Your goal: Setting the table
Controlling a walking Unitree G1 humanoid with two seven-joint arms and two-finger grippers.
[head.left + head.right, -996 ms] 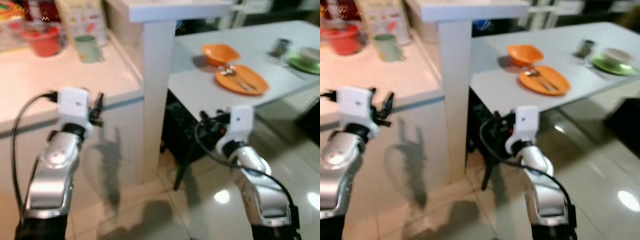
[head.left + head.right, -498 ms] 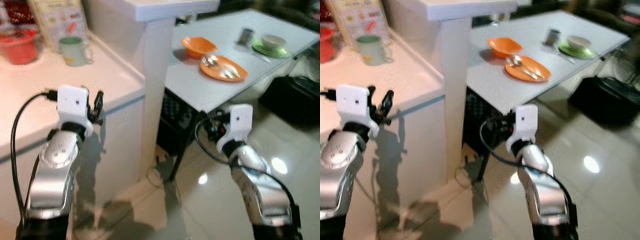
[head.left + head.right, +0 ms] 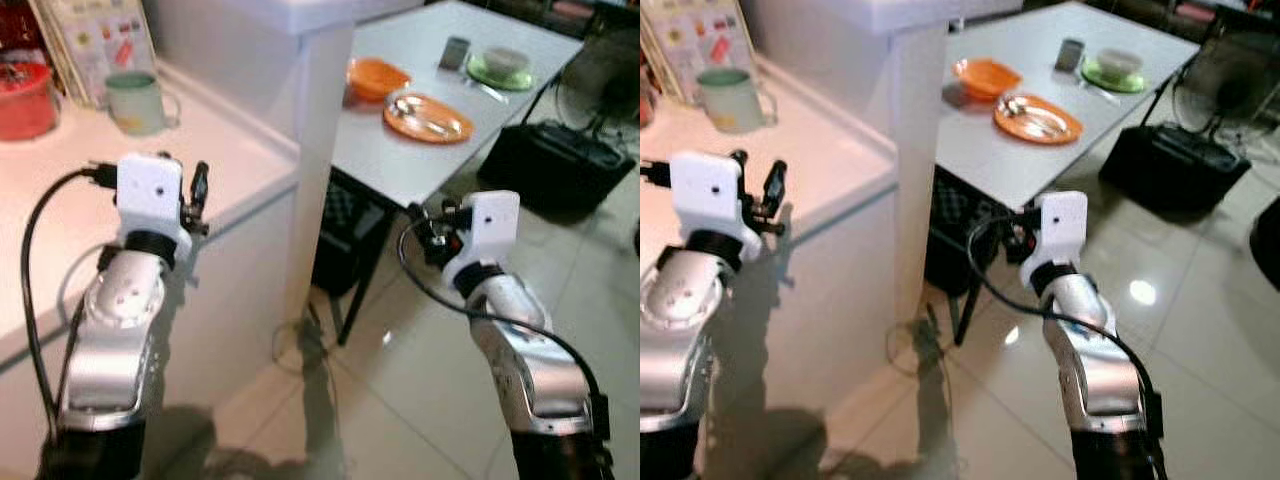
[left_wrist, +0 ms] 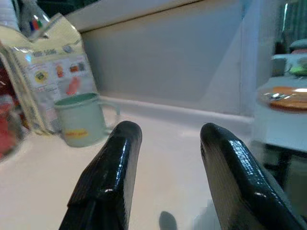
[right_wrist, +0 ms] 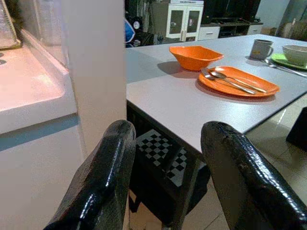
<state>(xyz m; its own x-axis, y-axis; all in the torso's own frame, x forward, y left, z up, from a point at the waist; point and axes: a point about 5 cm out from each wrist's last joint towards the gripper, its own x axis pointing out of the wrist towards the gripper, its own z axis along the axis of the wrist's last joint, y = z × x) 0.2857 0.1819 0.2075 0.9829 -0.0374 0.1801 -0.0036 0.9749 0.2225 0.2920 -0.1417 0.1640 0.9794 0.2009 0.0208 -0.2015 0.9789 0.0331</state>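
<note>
A pale green mug (image 3: 135, 100) stands on the white counter (image 3: 60, 230), beyond my left gripper (image 4: 165, 158), which hovers open over the counter's edge with nothing between its fingers. On the white dining table (image 3: 400, 165) lie an orange bowl (image 3: 375, 77), an orange plate (image 3: 428, 117) carrying a spoon and a fork, a grey cup (image 3: 455, 52) and a green plate with a white bowl (image 3: 503, 68). My right gripper (image 5: 168, 158) is open and empty, held in the air short of the table's near edge.
A white pillar (image 3: 325, 150) rises between counter and table. A red container (image 3: 25, 95) stands left of the mug and a printed packet (image 3: 95, 45) behind the mug. A black bag (image 3: 555, 165) sits on the tiled floor beside the table. A dark crate (image 5: 163, 158) lies under it.
The camera has shifted: the table now sits farther up and left, and more floor and the black bag show. Both arms keep the same raised pose, grippers open.
</note>
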